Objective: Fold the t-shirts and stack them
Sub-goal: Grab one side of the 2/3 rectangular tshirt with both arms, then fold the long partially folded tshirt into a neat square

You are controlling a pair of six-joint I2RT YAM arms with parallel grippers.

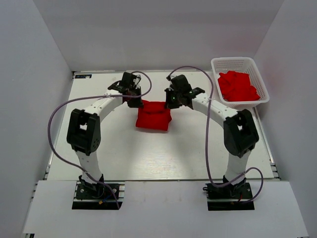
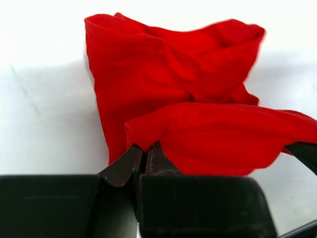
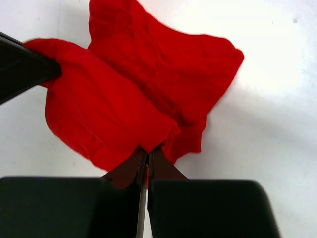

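The job looked to be in its early part. One red t-shirt [image 1: 153,115] lay on the worktop [image 1: 163,158], well to the left of the white basket [image 1: 233,60] and a little nearer the arm bases than it was. No folded stack showed anywhere. More red shirts [image 1: 237,87] sat crumpled inside the basket; how many could not be told, and by my reading all of them were yet to be folded. The t-shirt left of the basket appeared to be mid-fold, with one edge raised and doubled over the rumpled rest.

The left pincer [image 1: 134,101] was at the raised edge's corner farther from the basket. In its wrist view the jaws were pressed together with a lip of red cloth caught between them. The right pincer [image 1: 171,102] was at the corner nearer the basket, its jaws likewise squeezed tight on a fold of the same t-shirt. Between the two, the lifted edge hung slack, not taut.
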